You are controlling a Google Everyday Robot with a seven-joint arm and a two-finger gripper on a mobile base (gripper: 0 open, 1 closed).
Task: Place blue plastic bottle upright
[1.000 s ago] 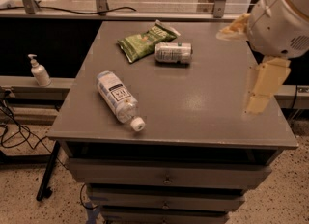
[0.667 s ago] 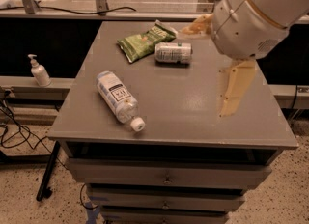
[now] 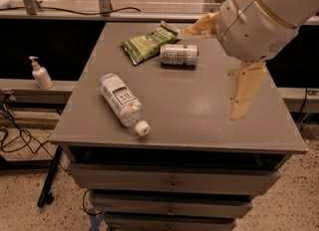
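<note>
The blue plastic bottle (image 3: 121, 101) lies on its side on the left front part of the grey table (image 3: 199, 105). Its white cap (image 3: 143, 128) points toward the front edge. My gripper (image 3: 208, 75) hangs above the right half of the table, to the right of the bottle and apart from it. Its two pale fingers are spread wide, one finger (image 3: 198, 27) reaching toward the can and the other finger (image 3: 243, 91) pointing down at the tabletop. It holds nothing.
A silver-and-green can (image 3: 179, 54) lies on its side at the back middle, touching a green snack bag (image 3: 149, 43). A small white pump bottle (image 3: 40, 73) stands on a ledge left of the table. Drawers sit below the tabletop.
The arm and gripper have moved left over the table, closer to the can and the bottle. The bottle, can and bag have not moved.
</note>
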